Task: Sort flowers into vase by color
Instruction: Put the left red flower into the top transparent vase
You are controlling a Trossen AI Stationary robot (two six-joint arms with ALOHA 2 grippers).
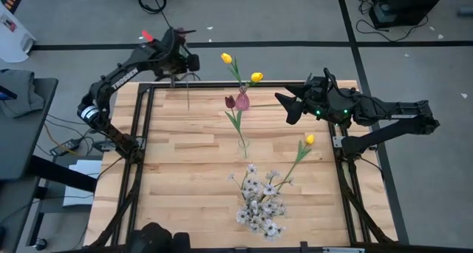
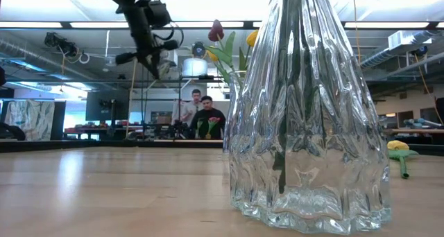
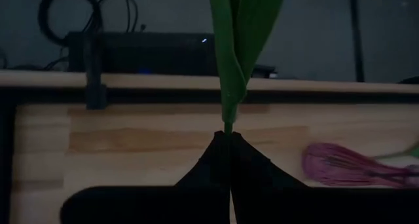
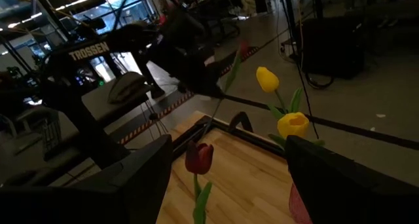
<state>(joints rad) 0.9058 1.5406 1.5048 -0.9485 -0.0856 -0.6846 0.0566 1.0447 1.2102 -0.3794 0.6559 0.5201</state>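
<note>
Left claw (image 3: 229, 140): we see its two dark fingers pressed tight together on a green stem (image 3: 230, 86). It is up in the air over the far left edge of the table (image 1: 185, 201).
Held flower (image 1: 147, 36): we think the red bit past the far table edge is its top. Its stem hangs down from the left claw.
Right claw (image 1: 287, 103): we see it wide open with nothing in it. It hangs at the right side of the table, pointing toward the middle.
Near vase (image 2: 305, 119): we see a big clear glass vase close to the low camera. White flowers (image 1: 260, 201) fill it.
Lone yellow tulip (image 1: 309, 139): we see it lying flat on the wood, just beside the white flowers, toward the right.
Middle vase (image 1: 242, 101): we see it farther back, near the center of the table. It holds one dark red tulip (image 1: 230, 101).
Yellow tulips (image 1: 226, 58): we see two of them poking up farther back, close to the red one.
People (image 2: 207, 118): we see two of them far off in the room behind the table.
</note>
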